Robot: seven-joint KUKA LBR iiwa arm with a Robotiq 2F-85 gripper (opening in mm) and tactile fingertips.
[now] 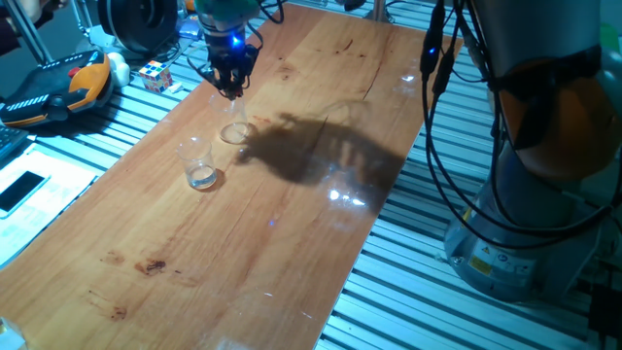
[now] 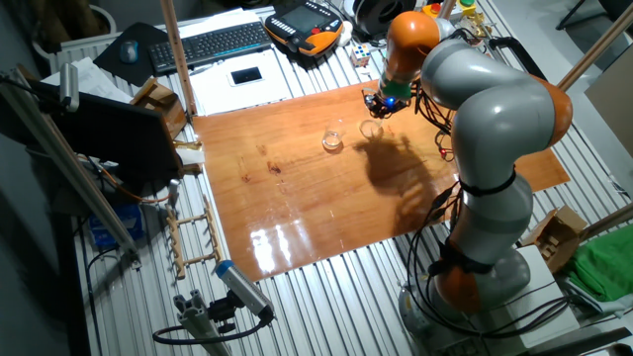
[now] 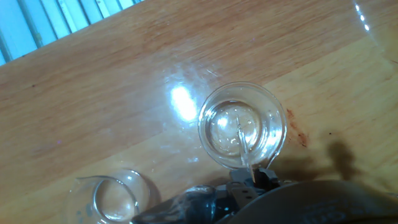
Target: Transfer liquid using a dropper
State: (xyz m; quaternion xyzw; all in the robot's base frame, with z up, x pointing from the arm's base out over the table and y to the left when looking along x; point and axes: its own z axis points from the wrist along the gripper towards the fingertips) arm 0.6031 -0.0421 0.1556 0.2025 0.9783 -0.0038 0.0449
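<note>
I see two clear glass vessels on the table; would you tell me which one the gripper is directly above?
The tall glass beaker, farther from the tumbler's side of the board: the gripper hangs right over it, with the dropper pointing into it. The tumbler stands apart, beside it.

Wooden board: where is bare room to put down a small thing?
The long stretch of the brown wooden board on the near side of the clear glass tumbler is bare. It is crowded near the gripper, above the tall clear glass beaker.
</note>
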